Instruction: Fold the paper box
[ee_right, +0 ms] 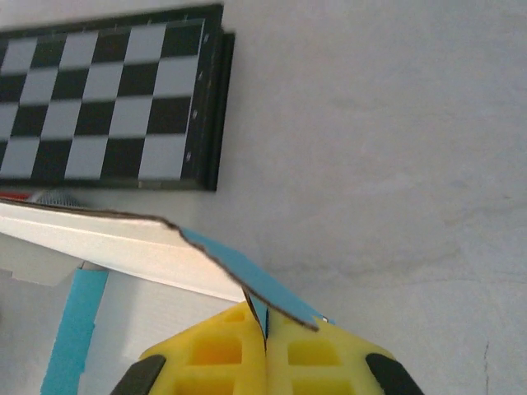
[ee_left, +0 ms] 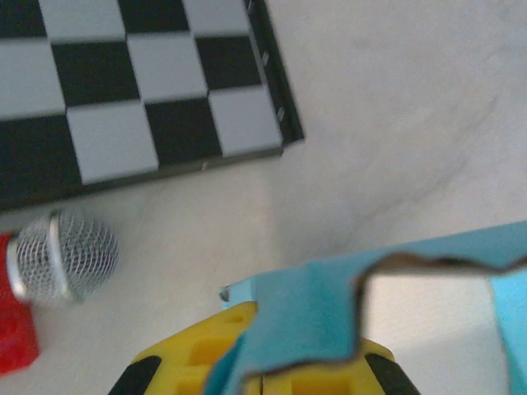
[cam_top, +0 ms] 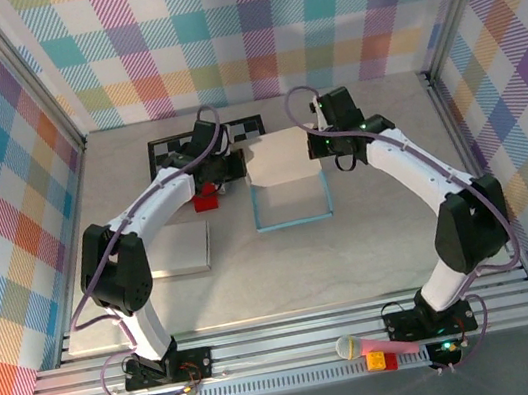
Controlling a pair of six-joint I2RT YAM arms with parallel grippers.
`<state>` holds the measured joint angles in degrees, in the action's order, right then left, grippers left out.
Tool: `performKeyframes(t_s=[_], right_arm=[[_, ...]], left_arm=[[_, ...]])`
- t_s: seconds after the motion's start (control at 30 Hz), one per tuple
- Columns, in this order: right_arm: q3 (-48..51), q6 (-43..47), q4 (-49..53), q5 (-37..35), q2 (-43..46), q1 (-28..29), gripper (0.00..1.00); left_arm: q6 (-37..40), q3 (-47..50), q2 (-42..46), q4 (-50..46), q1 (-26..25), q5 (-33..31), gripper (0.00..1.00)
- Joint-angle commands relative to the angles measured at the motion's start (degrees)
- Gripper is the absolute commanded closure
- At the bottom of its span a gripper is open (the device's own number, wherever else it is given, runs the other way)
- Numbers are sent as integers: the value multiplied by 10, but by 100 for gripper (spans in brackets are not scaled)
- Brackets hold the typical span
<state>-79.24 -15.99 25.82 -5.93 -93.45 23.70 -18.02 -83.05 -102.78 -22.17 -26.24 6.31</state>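
Plaid walls [cam_top: 246, 28] ring a pale tabletop [cam_top: 382, 238]. We see the left gripper [ee_left: 262, 377] at the bottom of its wrist view, clenched on a ragged-edged blue flap [ee_left: 305, 317] of the box [cam_top: 286, 178]. The right gripper [ee_right: 265, 350], low centre in its own view, is pinched tight on a thin blue-and-white edge of the same box.

The box lies half-formed in the middle of the top view, with a white panel raised at its far side and a blue-rimmed base nearer us. Just left of the flap sits a microphone [ee_left: 66, 257], and a chessboard [ee_left: 123, 90] lies beyond it in the upper left.

We judge tearing to be the chief risk. Both holds are on thin edges, so pulling apart or twisting unevenly could rip the flap or crease the card off its score line. A slipping edge could let the panel drop flat, and a wide sweep by the left arm might knock the microphone.
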Motion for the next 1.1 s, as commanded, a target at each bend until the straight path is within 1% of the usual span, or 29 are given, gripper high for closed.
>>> performKeyframes(t_s=[0.0,0.17,0.27,0.47,0.6,0.67,0.77,0.83,1.07], right_arm=[[50,-60,-104,-25,1,10,100],[132,-55,-197,-25,18,20,100],[195,-46,-262,-32,47,26,100],[254,-57,-286,-42,81,36,100],[290,-75,-302,-68,103,57,100],[290,-94,-289,-86,107,68,100],[262,-130,-245,-121,100,84,100],[247,-150,-236,-138,93,95,100],[193,-192,-199,-175,59,105,100]], left_arm=[[-38,27,-20,128,-3,-8,100],[-59,90,-25,277,-10,18,100],[-61,126,-15,330,-17,23,100],[-66,186,10,383,-32,21,95],[-67,226,26,406,-41,23,93],[-71,244,33,415,-42,23,93],[-80,253,38,415,-42,19,92],[-89,250,37,416,-42,19,92],[-109,181,25,368,-43,22,92]])
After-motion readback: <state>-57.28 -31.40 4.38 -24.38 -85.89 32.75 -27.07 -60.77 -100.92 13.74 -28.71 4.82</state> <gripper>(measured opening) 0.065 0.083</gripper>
